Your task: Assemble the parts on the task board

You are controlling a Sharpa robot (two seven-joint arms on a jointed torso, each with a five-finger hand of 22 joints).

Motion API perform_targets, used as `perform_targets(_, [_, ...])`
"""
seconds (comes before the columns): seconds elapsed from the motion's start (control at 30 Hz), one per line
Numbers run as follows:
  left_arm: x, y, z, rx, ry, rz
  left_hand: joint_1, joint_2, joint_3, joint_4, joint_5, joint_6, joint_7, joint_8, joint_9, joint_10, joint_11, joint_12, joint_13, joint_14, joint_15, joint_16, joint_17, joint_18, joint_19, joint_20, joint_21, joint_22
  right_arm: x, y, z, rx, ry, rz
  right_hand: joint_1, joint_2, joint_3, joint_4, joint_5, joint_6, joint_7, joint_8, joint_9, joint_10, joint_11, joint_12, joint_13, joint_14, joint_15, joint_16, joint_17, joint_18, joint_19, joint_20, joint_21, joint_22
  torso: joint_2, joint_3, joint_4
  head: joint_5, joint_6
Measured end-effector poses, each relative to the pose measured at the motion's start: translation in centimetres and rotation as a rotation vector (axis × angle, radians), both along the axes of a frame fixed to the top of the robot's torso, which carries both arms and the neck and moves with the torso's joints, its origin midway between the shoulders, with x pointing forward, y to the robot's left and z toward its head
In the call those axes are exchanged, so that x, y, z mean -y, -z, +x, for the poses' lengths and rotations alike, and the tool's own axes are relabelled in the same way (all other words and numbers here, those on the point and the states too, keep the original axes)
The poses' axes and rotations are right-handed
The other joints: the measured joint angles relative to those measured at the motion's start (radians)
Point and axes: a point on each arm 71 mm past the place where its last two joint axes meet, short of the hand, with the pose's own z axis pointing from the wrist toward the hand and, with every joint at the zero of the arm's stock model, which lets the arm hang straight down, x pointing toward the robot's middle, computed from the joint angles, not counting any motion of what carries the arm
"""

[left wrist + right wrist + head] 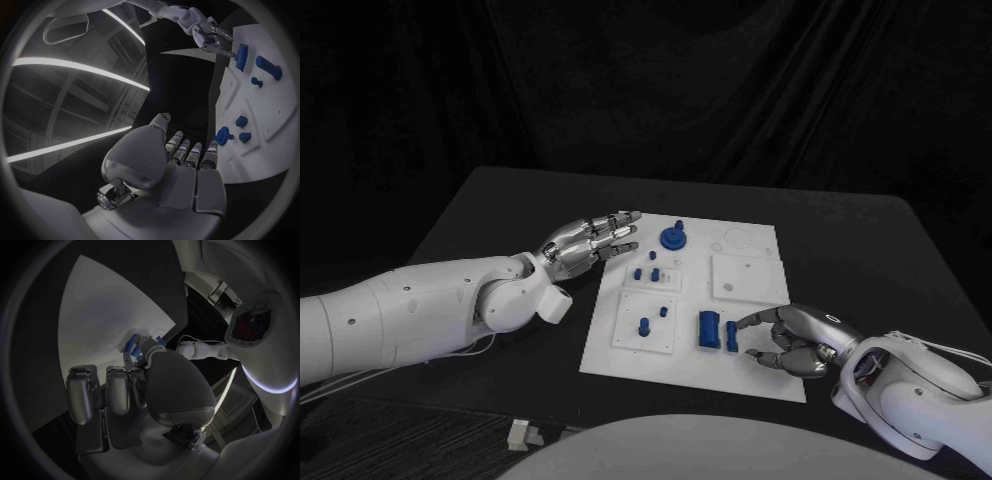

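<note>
The white task board (747,275) lies in the middle of the table. A round blue part (674,238) stands near its far left corner, also seen as the blue part (223,136). Small blue pegs (646,272) stand further in. Two longer blue pieces (710,330) lie near the front edge. My left hand (589,243) hovers at the board's far left corner, fingers stretched out and holding nothing. My right hand (790,340) hovers over the board's near right part, fingers curled in. Its fingertips (139,347) hover near a blue piece (131,346); a grip is not plain.
A small pale object (519,433) lies at the table's front left edge. Bare black table (877,240) spreads to the right of the board and behind it. Raised white square plates (741,276) sit on both halves of the board.
</note>
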Motion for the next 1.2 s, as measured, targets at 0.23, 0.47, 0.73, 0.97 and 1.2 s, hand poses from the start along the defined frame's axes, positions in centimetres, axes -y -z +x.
perform_targets(0.23, [-0.03, 0.01, 0.01, 0.0, 0.0, 0.0, 0.0, 0.0, 0.0, 0.0, 0.0, 0.0, 0.0, 0.0, 0.0, 0.0, 0.0, 0.0, 0.0, 0.0, 0.0, 0.0, 0.0, 0.0, 0.0, 0.0, 0.0, 0.0, -0.11, 0.05, -0.06, 0.021, -0.008, -0.013, 0.0, 0.0, -0.002, 0.002, -0.007, -0.039, -0.004, -0.012, -0.011, 0.001, -0.006, 0.0, 0.0, -0.004, -0.004, -0.005, 0.0, 0.0, 0.0, 0.0, 0.0, 0.0, 0.001, 0.0007, 0.0001, 0.001, 0.0])
perform_targets(0.47, [-0.06, 0.02, 0.03, 0.0, -0.001, 0.001, 0.0, 0.0, 0.0, 0.0, 0.0, 0.0, 0.0, 0.0, 0.0, 0.0, 0.0, 0.0, 0.0, 0.0, 0.0, 0.0, 0.0, 0.0, 0.0, 0.0, 0.0, 0.0, -0.1, -0.3, 0.06, 0.072, 0.007, 0.002, -0.012, 0.001, -0.019, 0.034, -0.023, 0.102, 0.042, 0.038, 0.01, 0.001, 0.021, 0.0, 0.0, 0.0, 0.012, -0.005, 0.0, 0.0, 0.0, 0.0, 0.0, 0.0, 0.001, 0.0006, 0.0, 0.002, 0.0])
perform_targets(0.73, [-0.12, 0.04, 0.06, -0.001, -0.002, 0.003, 0.0, 0.0, 0.0, 0.0, 0.0, 0.0, 0.0, 0.0, 0.0, 0.0, 0.0, 0.0, 0.0, 0.0, 0.0, 0.0, 0.0, 0.0, 0.0, 0.0, 0.0, 0.0, -0.2, -0.69, 0.22, 0.124, 0.025, 0.027, -0.025, 0.0, -0.03, 0.047, -0.046, 0.118, 0.048, 0.053, 0.015, 0.0, 0.023, 0.0, 0.0, 0.002, 0.017, -0.005, 0.0, 0.0, 0.002, 0.013, 0.0, 0.0, 0.001, 0.0, 0.0001, 0.001, 0.0])
perform_targets(0.97, [-0.12, 0.05, 0.06, -0.001, -0.002, 0.003, 0.0, 0.0, 0.003, -0.003, 0.0, 0.0, 0.0, 0.0, 0.0, 0.0, 0.0, 0.0, 0.0, 0.0, 0.0, 0.0, 0.0, 0.0, 0.0, 0.0, 0.0, 0.0, -0.37, -0.81, 0.27, 0.142, 0.027, 0.038, -0.025, 0.0, -0.039, 0.055, -0.077, 0.096, 0.044, 0.053, 0.013, 0.0, 0.023, 0.0, 0.0, -0.002, 0.02, -0.005, 0.0, 0.0, 0.002, 0.013, 0.0, 0.001, 0.0, 0.0, 0.0008, 0.001, 0.0])
perform_targets(1.2, [-0.14, 0.05, 0.06, -0.001, -0.002, 0.003, 0.0, 0.0, 0.003, -0.003, 0.0, 0.0, 0.0, 0.0, 0.0, 0.0, 0.0, 0.0, 0.0, 0.0, 0.0, 0.0, 0.0, 0.0, 0.0, 0.0, 0.0, 0.0, -0.5, -0.83, 0.28, 0.146, 0.025, 0.041, -0.025, 0.0, -0.047, 0.063, -0.109, 0.068, 0.041, 0.044, 0.003, 0.0, 0.023, 0.0, 0.0, -0.002, 0.02, -0.005, 0.0, 0.0, 0.002, 0.013, 0.0, 0.001, 0.0, 0.0, 0.0012, 0.002, 0.0])
